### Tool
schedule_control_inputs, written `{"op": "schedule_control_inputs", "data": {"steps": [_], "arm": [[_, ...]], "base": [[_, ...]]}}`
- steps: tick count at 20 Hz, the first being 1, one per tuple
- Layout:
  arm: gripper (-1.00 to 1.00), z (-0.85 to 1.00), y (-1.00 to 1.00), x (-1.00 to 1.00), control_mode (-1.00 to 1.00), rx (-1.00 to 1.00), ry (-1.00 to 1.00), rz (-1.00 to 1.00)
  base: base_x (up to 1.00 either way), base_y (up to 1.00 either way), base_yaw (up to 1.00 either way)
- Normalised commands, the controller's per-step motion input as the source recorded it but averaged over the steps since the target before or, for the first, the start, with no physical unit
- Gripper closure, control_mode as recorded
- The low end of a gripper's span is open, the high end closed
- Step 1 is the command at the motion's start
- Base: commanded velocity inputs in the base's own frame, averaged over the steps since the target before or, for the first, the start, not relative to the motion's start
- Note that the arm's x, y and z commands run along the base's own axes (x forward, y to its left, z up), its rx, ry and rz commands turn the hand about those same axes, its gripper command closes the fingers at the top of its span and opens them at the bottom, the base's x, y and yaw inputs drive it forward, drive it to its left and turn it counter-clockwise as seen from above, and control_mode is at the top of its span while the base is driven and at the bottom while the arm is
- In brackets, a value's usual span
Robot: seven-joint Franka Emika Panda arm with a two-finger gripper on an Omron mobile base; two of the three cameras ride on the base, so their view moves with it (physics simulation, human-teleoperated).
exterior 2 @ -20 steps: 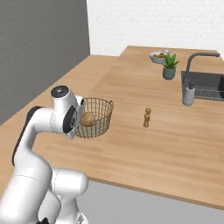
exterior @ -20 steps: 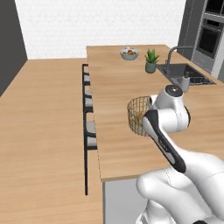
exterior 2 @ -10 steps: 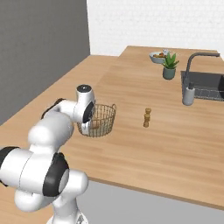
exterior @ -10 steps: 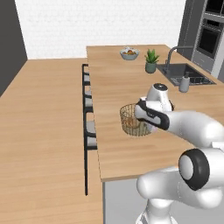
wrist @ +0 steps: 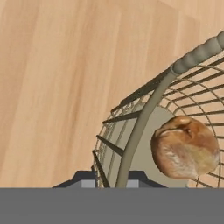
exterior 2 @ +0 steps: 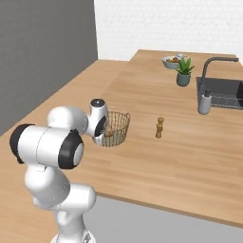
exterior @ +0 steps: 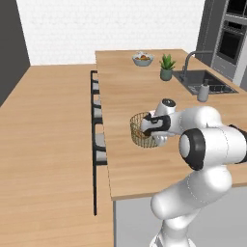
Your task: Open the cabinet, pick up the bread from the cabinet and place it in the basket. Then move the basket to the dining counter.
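While the fingers [wrist: 83, 178] straddle the basket [wrist: 144, 113] rim, bread [wrist: 185, 147] lies inside.

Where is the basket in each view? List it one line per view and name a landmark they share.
Left base view: the basket sits at picture centre on the dining counter, at the gripper.
Right base view: the basket is left of centre, beside the arm's white wrist.
Hand view: its rim and wires take up the right half.
Shared landmark: the bread lying inside the basket.
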Motion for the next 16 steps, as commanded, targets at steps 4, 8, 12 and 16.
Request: {"op": "schedule_control_inputs", "data": {"steps": [4,8,12,16], "arm": [[-1.00,-0.32,0.00,0.10,-1.00,0.00,-0.01,0.00],[-1.00,0.04,0.00,0.06,-1.00,0.00,0.00,0.00],[-1.00,0.36,-0.07,-0.14,-1.00,0.00,0.00,0.00],[-1.00,0.54,-0.12,-0.71,-1.00,0.00,-0.02,-0.06]], "base": [[0.00,0.00,0.00],[0.00,0.00,0.00],[0.00,0.00,0.00],[0.00,0.00,0.00]]}}
